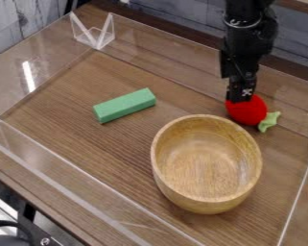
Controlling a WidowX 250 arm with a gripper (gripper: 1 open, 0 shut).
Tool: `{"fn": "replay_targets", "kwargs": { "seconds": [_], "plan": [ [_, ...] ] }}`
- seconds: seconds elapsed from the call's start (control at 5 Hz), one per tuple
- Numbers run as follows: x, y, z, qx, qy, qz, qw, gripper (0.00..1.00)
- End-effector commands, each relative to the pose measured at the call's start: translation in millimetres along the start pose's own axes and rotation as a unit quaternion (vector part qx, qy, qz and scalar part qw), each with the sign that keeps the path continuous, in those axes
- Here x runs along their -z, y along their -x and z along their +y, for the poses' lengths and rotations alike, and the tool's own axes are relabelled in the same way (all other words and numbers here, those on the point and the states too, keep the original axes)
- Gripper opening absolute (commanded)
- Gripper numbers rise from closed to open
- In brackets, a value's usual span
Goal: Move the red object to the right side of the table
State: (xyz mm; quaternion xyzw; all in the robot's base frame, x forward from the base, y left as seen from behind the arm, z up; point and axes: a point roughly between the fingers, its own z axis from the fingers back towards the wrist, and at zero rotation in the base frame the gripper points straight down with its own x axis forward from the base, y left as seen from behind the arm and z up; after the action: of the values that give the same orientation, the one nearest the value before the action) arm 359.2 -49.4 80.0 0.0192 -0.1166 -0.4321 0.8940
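Your black gripper (242,92) hangs nearly straight down in the upper right of the frame, its tips right at the upper-left shoulder of the small rounded bright-red toy fruit (251,110). The jaws look close together, and you can see nothing clamped between them; whether a tip is actually touching the fruit is too close to call from this angle.

The fruit rests on the brown wood-grain tabletop (80,101), at the right of the frame near the clear acrylic wall, just above the rim of the round light wooden bowl (206,161). It lies directly below the gripper and slightly toward the lower right. Its long axis runs roughly left to right, with the pale green leafy tip pointing right toward the wall. By the look of it, the fruit already sits on the right side, so any coming move is either a short drop to close on it or a lift clear.

Count: one red fruit, one wooden bowl, one green rectangular block (126,105) left of centre, one gripper.
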Motion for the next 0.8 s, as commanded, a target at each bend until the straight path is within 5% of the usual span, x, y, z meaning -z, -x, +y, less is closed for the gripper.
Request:
{"fn": "replay_targets", "kwargs": {
  "seconds": [0.0,0.6],
  "plan": [
    [-25.4,-5.6,9.5,-0.004,-0.029,-0.032,0.9991,1.0],
    [-19.3,-6.7,8.9,-0.003,-0.028,-0.037,0.9989,1.0]
  ]
}}
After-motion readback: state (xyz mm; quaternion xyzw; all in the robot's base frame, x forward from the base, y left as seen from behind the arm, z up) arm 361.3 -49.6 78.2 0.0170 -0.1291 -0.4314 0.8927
